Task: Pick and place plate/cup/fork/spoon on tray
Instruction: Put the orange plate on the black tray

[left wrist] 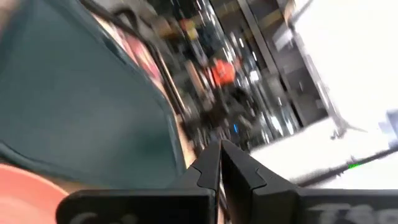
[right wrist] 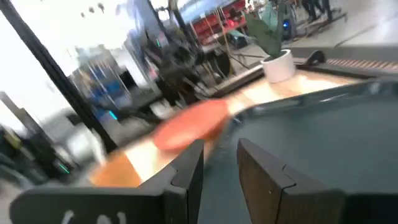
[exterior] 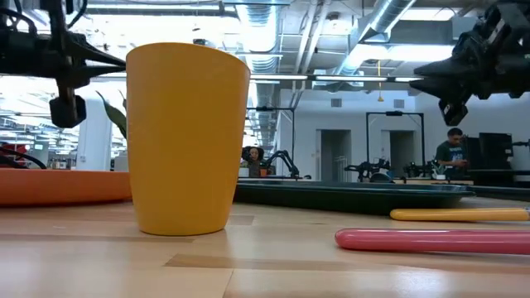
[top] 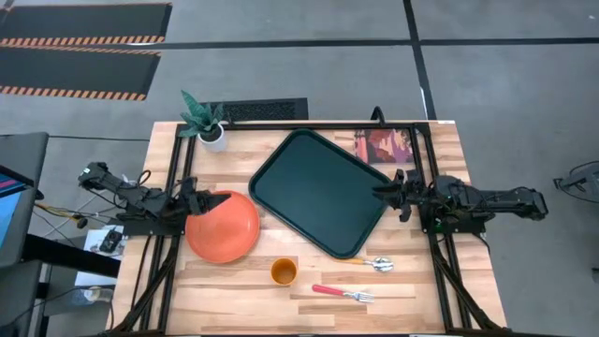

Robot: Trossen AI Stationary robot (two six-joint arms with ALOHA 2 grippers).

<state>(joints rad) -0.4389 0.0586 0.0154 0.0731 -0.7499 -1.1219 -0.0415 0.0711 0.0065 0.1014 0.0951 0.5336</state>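
The orange-red plate lies flat on the table left of the dark green tray. My left gripper is shut and empty above the plate's far left rim, and points toward the tray; the low view shows it well above the plate. My right gripper is open and empty above the tray's right edge; its wrist view looks across the tray at the plate. The orange-yellow cup stands upright near the front. The spoon and the pink-handled fork lie flat to its right.
A potted plant stands at the table's far left corner. A reddish picture book lies at the far right, partly under the tray's corner. Bare wood shows along the near edge, left of the cup and right of the fork.
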